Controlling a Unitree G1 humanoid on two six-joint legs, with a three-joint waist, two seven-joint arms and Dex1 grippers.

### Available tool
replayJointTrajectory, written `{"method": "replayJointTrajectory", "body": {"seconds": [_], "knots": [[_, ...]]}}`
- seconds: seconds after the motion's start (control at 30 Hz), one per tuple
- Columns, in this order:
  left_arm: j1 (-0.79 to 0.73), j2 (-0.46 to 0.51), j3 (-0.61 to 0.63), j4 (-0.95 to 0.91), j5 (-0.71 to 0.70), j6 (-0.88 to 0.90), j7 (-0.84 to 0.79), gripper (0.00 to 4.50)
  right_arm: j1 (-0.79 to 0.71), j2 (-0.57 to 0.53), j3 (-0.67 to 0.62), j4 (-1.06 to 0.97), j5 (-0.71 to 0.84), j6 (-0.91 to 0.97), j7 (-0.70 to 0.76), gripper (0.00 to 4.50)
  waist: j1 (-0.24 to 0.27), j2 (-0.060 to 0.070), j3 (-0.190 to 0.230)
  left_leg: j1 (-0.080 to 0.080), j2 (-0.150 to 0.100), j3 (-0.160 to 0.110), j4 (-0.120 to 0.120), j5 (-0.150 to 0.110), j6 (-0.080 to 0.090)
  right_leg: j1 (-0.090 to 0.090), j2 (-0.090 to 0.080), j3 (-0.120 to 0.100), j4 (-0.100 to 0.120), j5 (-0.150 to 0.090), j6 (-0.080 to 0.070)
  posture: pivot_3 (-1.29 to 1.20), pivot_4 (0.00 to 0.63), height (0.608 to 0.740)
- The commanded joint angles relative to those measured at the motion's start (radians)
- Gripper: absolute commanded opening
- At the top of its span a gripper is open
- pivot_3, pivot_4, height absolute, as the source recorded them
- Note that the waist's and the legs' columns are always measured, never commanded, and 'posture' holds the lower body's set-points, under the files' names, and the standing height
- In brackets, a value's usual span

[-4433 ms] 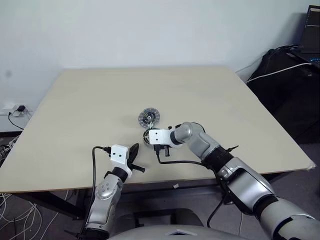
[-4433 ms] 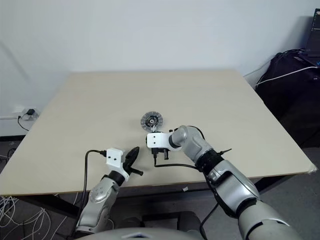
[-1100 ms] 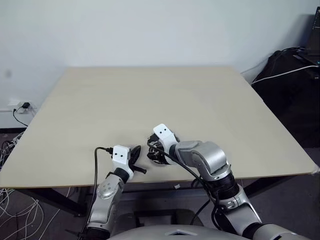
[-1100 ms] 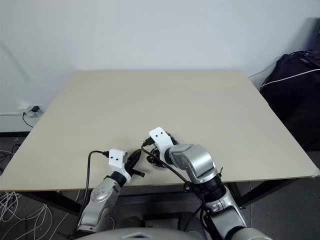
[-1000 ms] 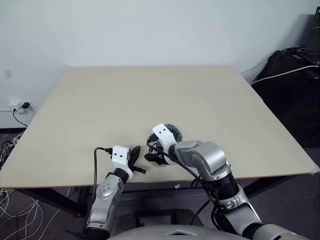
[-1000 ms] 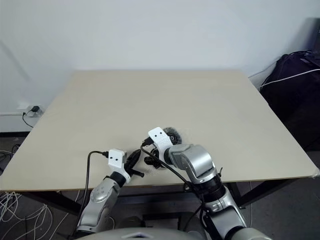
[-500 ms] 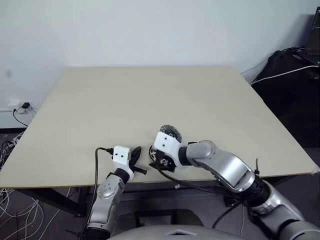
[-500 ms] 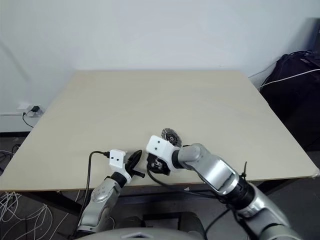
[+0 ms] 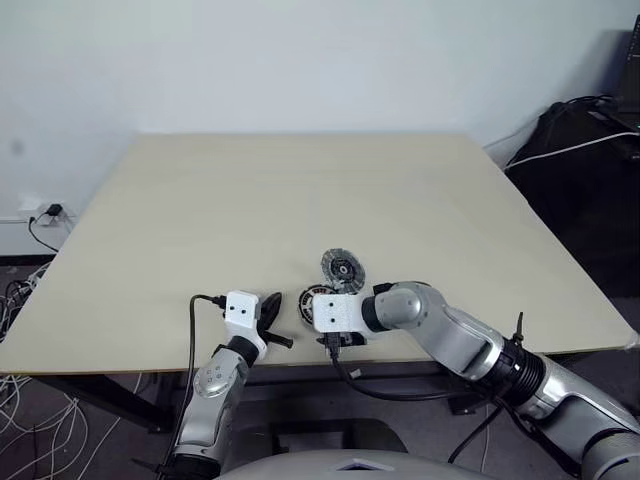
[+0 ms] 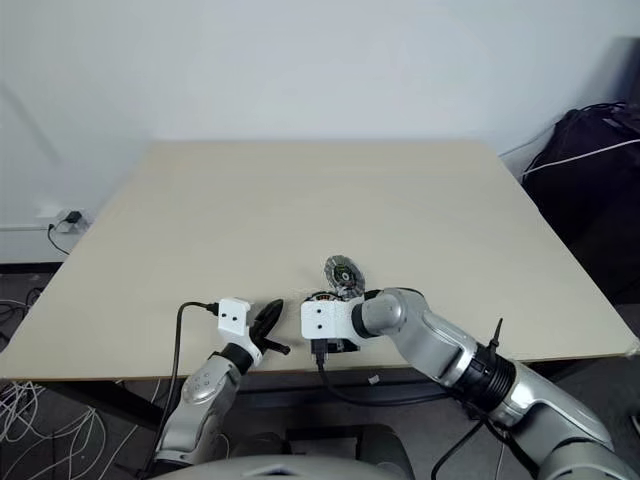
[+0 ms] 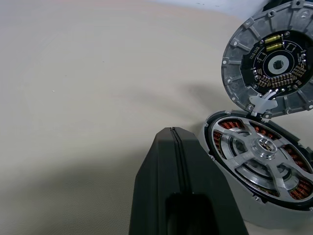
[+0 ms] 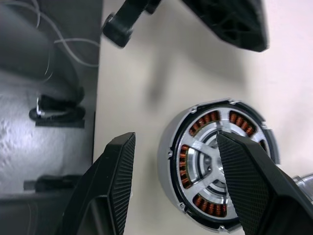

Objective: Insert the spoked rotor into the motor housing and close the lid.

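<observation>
The motor housing (image 11: 228, 126) lies near the table's front edge, a ring of copper windings around a silver middle. The spoked rotor (image 11: 244, 147) sits inside it, spokes and hub showing. The lid (image 9: 343, 269) lies just beyond the housing, dark centre up, its rim touching the housing's rim. My right gripper (image 12: 176, 139) hangs open over the housing (image 12: 188, 156), one finger (image 12: 117, 181) clear of its side and the other over its top. My left gripper (image 9: 268, 312) rests shut just left of the housing, nothing in it.
The tan table (image 9: 250, 200) is bare beyond the parts. Its front edge (image 9: 120, 362) runs close under both grippers. Black bags and cables (image 9: 570, 170) stand off the table's right side. Loose wires (image 9: 15, 300) lie on the floor at the left.
My right wrist has rolled over and the forearm has swung out to the right, so the gripper now hangs over the housing. Housing and lid have shifted right and nearer the front edge; the left gripper has stayed put.
</observation>
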Motion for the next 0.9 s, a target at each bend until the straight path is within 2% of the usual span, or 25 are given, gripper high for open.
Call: {"method": "replayJointTrajectory", "body": {"seconds": [0.03,0.9], "knots": [[-0.014,-0.010,0.004,-0.017,-0.017,-0.006,-0.001,0.00,-0.027,0.008,-0.018,0.030,-0.046,-0.053,0.027,2.86,0.001,0.000,0.000,0.000,0.000,0.000,0.000,0.000,0.000,0.000,0.000,0.000,0.000,0.000,0.000,0.00,0.000,0.740],[-0.013,-0.016,0.007,-0.019,-0.015,-0.013,0.007,0.00,-0.010,0.066,-0.072,0.159,-0.173,-0.134,0.119,2.86,0.002,0.000,0.000,0.000,0.000,0.000,0.000,0.000,0.000,0.000,0.000,0.000,0.000,0.000,0.000,0.00,0.000,0.740]]}}
